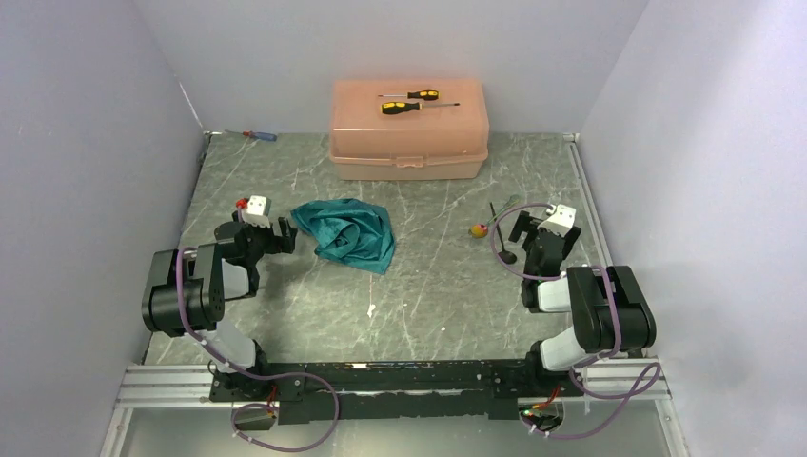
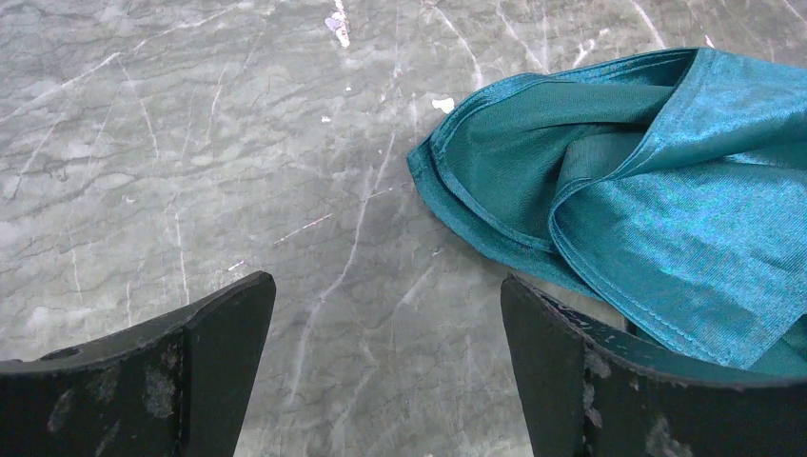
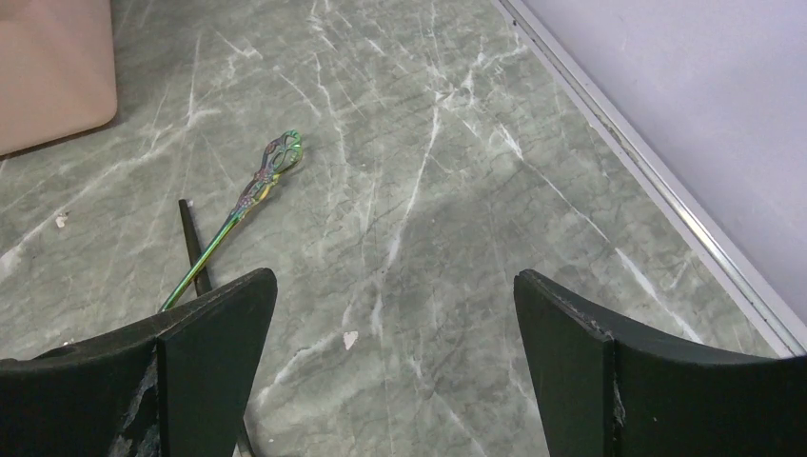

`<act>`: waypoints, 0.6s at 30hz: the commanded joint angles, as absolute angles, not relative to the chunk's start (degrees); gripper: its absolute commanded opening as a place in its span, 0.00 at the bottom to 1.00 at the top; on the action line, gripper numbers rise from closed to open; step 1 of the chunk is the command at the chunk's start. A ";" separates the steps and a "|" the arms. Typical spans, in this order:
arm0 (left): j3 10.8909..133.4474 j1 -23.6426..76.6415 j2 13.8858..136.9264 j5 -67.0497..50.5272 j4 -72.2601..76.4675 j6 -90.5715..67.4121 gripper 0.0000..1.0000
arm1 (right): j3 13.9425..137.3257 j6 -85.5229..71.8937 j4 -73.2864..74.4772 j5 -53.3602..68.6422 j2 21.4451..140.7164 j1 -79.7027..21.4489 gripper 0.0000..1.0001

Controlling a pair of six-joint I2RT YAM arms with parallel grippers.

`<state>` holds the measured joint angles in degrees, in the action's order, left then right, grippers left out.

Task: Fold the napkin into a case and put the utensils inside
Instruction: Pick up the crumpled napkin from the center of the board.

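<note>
The teal napkin [image 1: 347, 233] lies crumpled in a loose heap on the marble table, left of centre; no case shape shows. In the left wrist view the napkin [image 2: 647, 190] fills the upper right, its edge beside my right finger [image 2: 571, 371]. My left gripper [image 1: 285, 233] [image 2: 388, 286] is open and empty, just left of the cloth. The rainbow spoon with a greenish handle and the black spoon [image 3: 190, 238] lie crossed on the table left of my right gripper [image 3: 395, 281] [image 1: 529, 228], which is open and empty. The black spoon [image 1: 504, 249] also shows in the top view.
A peach plastic box [image 1: 409, 143] stands at the back centre with two yellow-and-black screwdrivers [image 1: 409, 103] on its lid. A red-and-blue screwdriver [image 1: 259, 135] lies at the back left. The orange bowl of the rainbow spoon sits near the black spoon. A metal rail [image 3: 647, 181] runs along the right wall.
</note>
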<state>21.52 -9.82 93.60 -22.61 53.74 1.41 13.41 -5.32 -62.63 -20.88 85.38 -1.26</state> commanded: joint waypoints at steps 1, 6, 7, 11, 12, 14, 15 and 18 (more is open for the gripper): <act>21.96 -9.98 93.60 -22.59 56.04 1.89 0.94 | 13.47 -4.66 -65.39 -20.32 84.73 -1.20 1.00; 22.21 -9.93 93.68 -22.47 55.59 1.95 0.94 | 13.50 -4.61 -65.41 -20.22 84.66 -1.15 1.00; 22.11 -9.93 93.61 -22.55 55.72 1.89 0.94 | 13.94 -4.76 -64.60 -20.13 84.78 -1.19 1.00; 24.57 -10.45 91.05 -19.81 49.82 0.36 0.94 | 14.80 -4.44 -60.57 -22.91 80.93 -2.32 1.00; 27.15 -11.14 88.56 -22.09 41.15 0.44 0.94 | 16.12 -3.99 -56.86 -26.81 78.92 -3.96 1.00; 36.11 -11.29 86.27 -24.23 21.29 3.22 0.94 | 21.79 -5.58 -42.42 -29.84 74.87 -5.39 1.00; 39.93 -11.33 86.18 -25.00 14.77 3.64 0.94 | 25.48 -7.86 -33.87 -29.14 73.33 -5.45 1.00; 46.68 -11.42 85.43 -26.95 2.68 6.54 0.94 | 27.51 -22.42 -27.86 -27.56 67.61 -5.33 1.00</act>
